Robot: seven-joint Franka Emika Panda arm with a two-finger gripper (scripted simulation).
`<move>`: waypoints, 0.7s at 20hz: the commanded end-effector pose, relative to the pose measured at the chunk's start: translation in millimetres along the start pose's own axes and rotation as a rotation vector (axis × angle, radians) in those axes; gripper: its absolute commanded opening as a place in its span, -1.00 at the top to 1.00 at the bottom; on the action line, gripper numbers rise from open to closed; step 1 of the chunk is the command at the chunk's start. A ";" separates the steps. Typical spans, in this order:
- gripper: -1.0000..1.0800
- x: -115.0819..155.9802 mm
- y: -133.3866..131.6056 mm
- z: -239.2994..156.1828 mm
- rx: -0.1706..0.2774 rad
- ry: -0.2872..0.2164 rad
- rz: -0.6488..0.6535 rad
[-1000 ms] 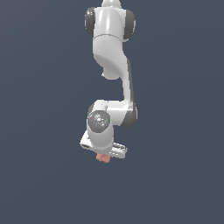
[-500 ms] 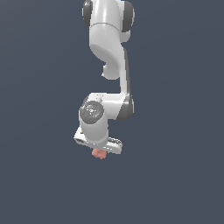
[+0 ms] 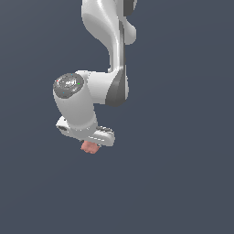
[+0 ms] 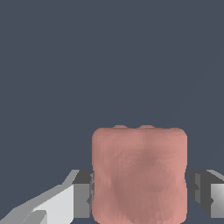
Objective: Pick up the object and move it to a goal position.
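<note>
Your tool [image 3: 91,145] is clenched on the object [image 4: 139,175], a salmon-pink lumpy block. In the wrist view the block sits between the two fingers [image 4: 82,194], each dark pad touching a side face. In the exterior view the object [image 3: 89,147] shows as a small pink lump just under the white hand, mostly hidden by it, against plain dark grey background.

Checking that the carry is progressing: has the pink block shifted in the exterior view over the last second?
Cannot tell for certain: the plain backdrop offers no fixed landmark. Within the frame, the pink block, held in the gripper, has drifted toward the exterior view's left and slightly up.
</note>
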State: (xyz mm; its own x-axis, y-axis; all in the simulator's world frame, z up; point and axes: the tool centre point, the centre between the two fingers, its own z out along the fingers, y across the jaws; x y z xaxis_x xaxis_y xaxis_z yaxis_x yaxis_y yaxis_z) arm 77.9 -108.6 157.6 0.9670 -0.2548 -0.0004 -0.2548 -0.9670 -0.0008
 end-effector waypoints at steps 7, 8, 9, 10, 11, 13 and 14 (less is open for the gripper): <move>1.00 -10.2 54.9 -83.7 0.000 0.000 0.000; 1.00 -11.2 61.2 -93.4 0.000 0.000 0.000; 1.00 -12.1 67.4 -102.8 0.000 0.000 0.000; 1.00 -12.9 73.3 -111.9 0.000 0.000 0.000; 1.00 -13.6 79.0 -120.6 0.000 0.000 0.000; 1.00 -14.7 89.4 -136.4 0.000 0.000 0.000; 1.00 -15.1 93.9 -143.2 0.000 0.000 0.000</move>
State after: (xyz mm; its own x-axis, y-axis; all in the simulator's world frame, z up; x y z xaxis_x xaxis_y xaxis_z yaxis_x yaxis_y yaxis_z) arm 42.5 -189.0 289.5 0.9667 -0.2558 0.0013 -0.2558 -0.9667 -0.0009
